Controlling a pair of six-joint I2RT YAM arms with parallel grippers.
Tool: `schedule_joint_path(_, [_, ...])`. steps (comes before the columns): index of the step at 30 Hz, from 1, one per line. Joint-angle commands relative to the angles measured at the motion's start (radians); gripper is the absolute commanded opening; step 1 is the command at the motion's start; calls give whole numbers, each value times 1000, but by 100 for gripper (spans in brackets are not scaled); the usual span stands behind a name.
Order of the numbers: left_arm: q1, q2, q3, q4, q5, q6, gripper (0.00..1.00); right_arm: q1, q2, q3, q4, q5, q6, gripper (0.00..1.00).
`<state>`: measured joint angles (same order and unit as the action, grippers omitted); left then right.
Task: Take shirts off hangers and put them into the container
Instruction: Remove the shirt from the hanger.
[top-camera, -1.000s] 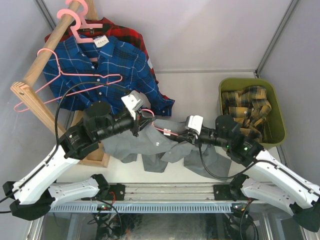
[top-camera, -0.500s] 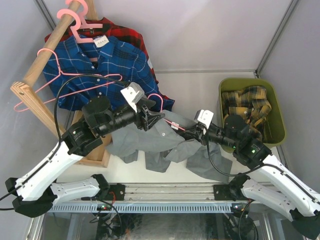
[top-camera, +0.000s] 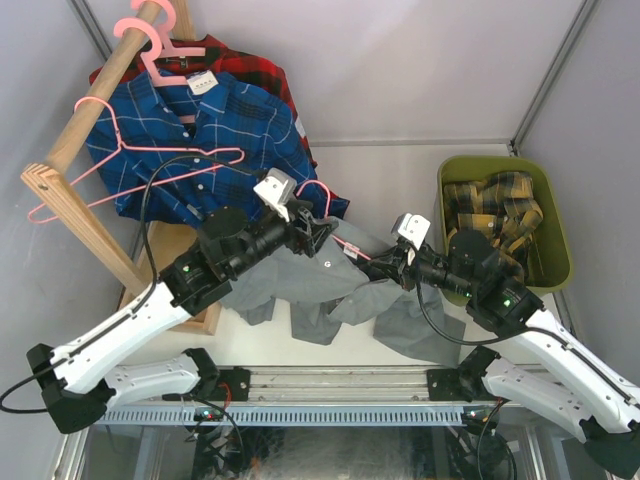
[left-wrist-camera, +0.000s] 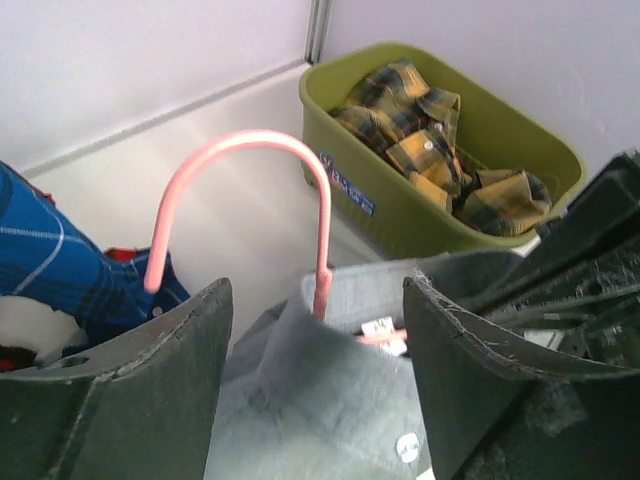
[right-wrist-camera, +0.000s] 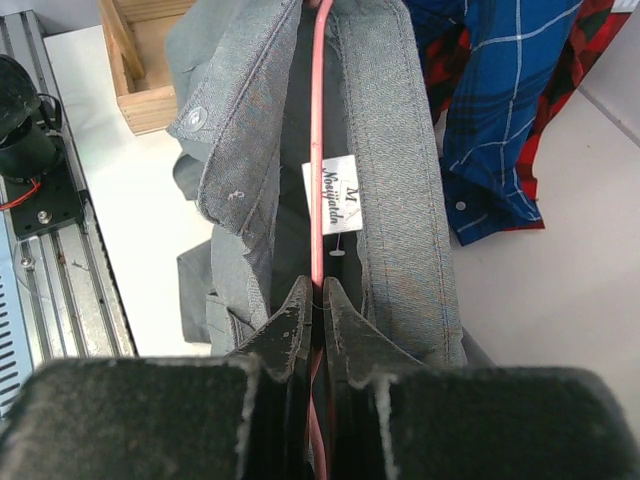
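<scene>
from above, the left pincer (top-camera: 318, 228) hung over the plain grey button shirt (top-camera: 300, 285), which hung on its hanger above the white table (top-camera: 400, 180) between the two arms. the curved hook of the thin pink wire hanger (top-camera: 318, 190) stood up just beside that pincer. the right pincer (top-camera: 385, 262) reached in from the other side and met the hanger's wire at the shirt's collar. well off to the right sat the olive-green rectangular plastic bin (top-camera: 560, 240) with the yellow-black plaid shirt (top-camera: 495, 215) inside it. the blue plaid shirt (top-camera: 230, 130) and the red-black plaid shirt (top-camera: 240, 55) hung from the thick wooden rail (top-camera: 80, 130) at the back left.

in the left wrist view the two dark fingers (left-wrist-camera: 150, 380) stood wide apart. the pink hook (left-wrist-camera: 250, 140) rose in the gap between them, touching neither, and the grey cloth (left-wrist-camera: 300, 400) lay under them. the bin (left-wrist-camera: 400, 210) showed beyond.

in the right wrist view the fingers (right-wrist-camera: 290, 320) were pressed together, clamped on the pink wire (right-wrist-camera: 318, 130), which ran straight away from them between the two halves of the grey collar (right-wrist-camera: 400, 180), past a white neck label (right-wrist-camera: 330, 195).
</scene>
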<state>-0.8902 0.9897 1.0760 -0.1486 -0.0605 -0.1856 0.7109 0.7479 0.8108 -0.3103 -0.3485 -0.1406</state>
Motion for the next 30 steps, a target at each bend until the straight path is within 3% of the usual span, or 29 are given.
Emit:
schedule_joint_path(1, [0,55,48,126,-28,-33,71,11,-16,17,54,9,28,0])
schedule_joint_path(4, [0,82,60,138,-8,-37,61,16,-16,16,51,11,28,0])
schedule_joint_path(7, [0,103,75,109,12,-33,43,20,-23,17,53,23,36,0])
schedule_joint_path(8, [0,108,74,102,15,-31,34,21,-26,15,57,22,39,0])
schedule_joint_path(10, [0,104,69,101,16,-29,6,29,-30,12,59,8,43,0])
schedule_joint_path(11, [-1,102,68,98,10,-27,1,33,-30,11,52,-4,46,0])
schedule_joint_path(12, [0,96,69,94,-7,-23,0,39,-31,12,41,-6,51,0])
schedule_joint_path(16, [0,72,94,56,-83,42,0,51,-63,29,-28,206,169,48])
schedule_joint_path(18, [0,67,116,39,-107,83,0,52,-96,56,-55,307,216,59])
schedule_joint_path(25, [0,130,233,-31,-218,143,0,20,-134,182,-129,503,335,78])
schedule_joint_path(30, [0,177,312,-63,-273,132,0,-139,4,261,-341,466,493,81])
